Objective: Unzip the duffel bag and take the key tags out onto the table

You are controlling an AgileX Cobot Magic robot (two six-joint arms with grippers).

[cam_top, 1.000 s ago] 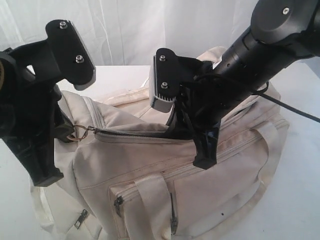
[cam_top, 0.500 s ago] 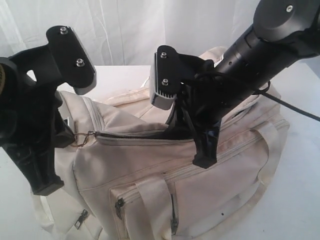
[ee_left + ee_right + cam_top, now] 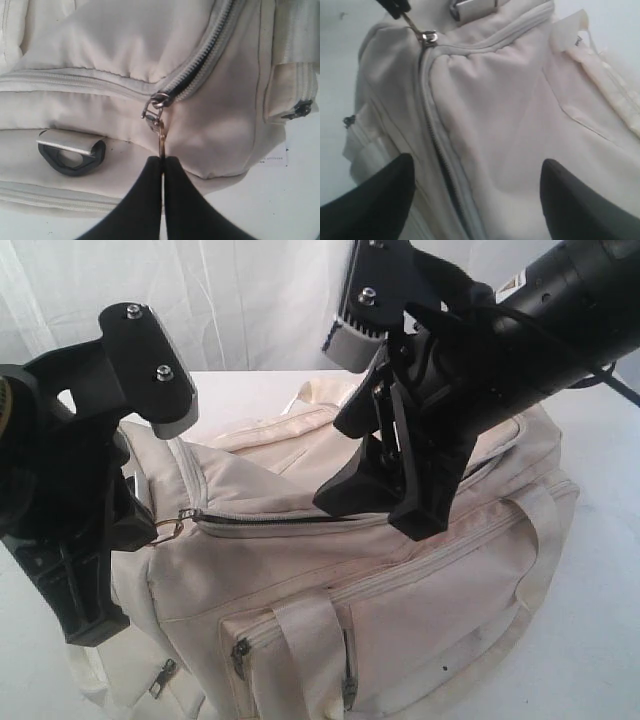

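Observation:
The cream duffel bag [image 3: 400, 610] lies on the white table [image 3: 605, 640]. My left gripper [image 3: 148, 530] is shut on the metal zipper pull [image 3: 161, 136] at the bag's left end, with its fingertips [image 3: 150, 172] pinching the ring. From the slider [image 3: 159, 101] the top zipper [image 3: 290, 519] runs right as a narrow dark slit. My right gripper [image 3: 378, 510] hangs just above the middle of the bag, open, with nothing between its fingers [image 3: 385, 195]; below them the zipper [image 3: 440, 160] shows. The key tags are hidden.
A black D-ring [image 3: 72, 157] sits on the bag's end beside the pull. A front pocket with a zipper [image 3: 238, 652] and a strap handle [image 3: 310, 640] face the camera. A white curtain [image 3: 260, 300] hangs behind the table.
My right gripper has opened wide and lifted off the bag's top fabric near the zipper. The left gripper stays shut on the zipper pull, hardly moved.

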